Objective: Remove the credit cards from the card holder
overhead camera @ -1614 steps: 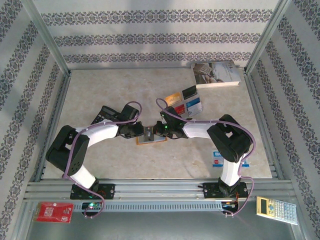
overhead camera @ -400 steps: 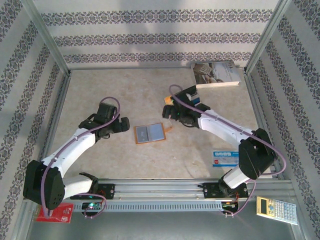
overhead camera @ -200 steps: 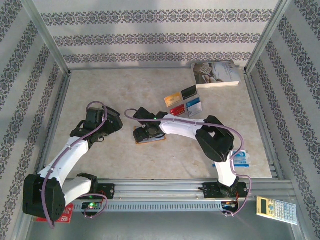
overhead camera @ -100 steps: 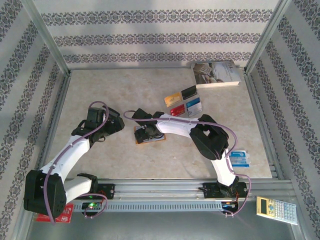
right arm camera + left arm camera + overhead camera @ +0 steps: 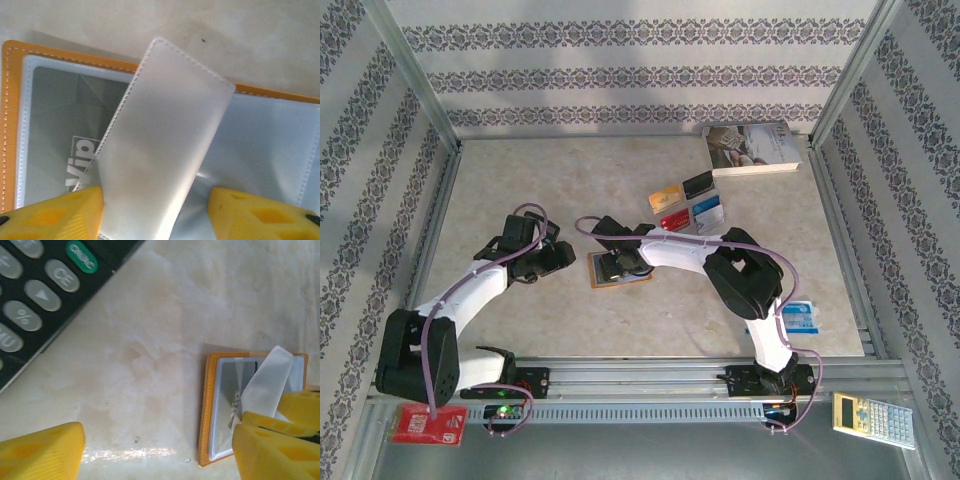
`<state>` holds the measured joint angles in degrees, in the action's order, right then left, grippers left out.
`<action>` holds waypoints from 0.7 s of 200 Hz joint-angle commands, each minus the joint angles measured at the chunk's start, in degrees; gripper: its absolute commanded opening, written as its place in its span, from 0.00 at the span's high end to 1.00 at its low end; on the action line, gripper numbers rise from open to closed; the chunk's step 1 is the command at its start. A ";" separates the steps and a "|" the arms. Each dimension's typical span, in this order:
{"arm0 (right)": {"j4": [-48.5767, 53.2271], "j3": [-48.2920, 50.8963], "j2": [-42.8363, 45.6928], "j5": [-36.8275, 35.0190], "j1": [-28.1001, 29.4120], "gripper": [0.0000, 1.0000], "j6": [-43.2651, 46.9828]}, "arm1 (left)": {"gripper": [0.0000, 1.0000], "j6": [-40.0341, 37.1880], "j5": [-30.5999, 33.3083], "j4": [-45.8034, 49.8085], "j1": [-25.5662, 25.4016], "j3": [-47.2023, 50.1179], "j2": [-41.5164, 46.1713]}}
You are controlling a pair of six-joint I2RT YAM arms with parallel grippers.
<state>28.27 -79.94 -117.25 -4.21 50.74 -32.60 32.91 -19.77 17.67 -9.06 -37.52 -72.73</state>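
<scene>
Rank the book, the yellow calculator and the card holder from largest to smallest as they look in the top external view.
1. book
2. yellow calculator
3. card holder, though the right gripper covers part of it, so its place below the calculator is less certain.

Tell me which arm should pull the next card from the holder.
Right. The right arm has its jaws either side of the clear flap lifted off the card holder; the left arm hovers beside it, by the calculator.
</scene>
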 commanded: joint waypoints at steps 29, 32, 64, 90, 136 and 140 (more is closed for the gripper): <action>0.45 6.22 -0.38 -1.61 -1.71 0.43 -2.73 | 0.44 4.36 -6.81 -7.14 -3.83 -1.57 -4.18; 0.20 6.42 -0.17 -1.52 -1.82 0.43 -2.81 | 0.45 4.60 -6.94 -7.72 -4.25 -1.59 -4.42; -1.37 7.47 0.90 -1.51 -2.05 0.48 -3.34 | 0.63 6.59 -7.48 -11.59 -7.71 -2.69 -8.88; -2.42 8.41 1.74 -1.55 -2.23 0.53 -3.94 | 0.75 7.71 -7.90 -13.94 -9.50 -3.61 -12.85; -3.60 9.54 3.12 -2.03 -2.40 0.57 -4.71 | 0.86 8.75 -8.76 -16.19 -10.46 -3.71 -16.54; -3.66 9.54 3.23 -2.18 -2.41 0.57 -4.75 | 0.86 8.88 -8.61 -16.19 -10.55 -3.58 -16.84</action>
<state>20.38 -73.06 -113.49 -4.16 49.60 -36.14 40.60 -27.46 4.43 -18.72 -40.05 -88.49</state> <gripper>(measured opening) 0.437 0.148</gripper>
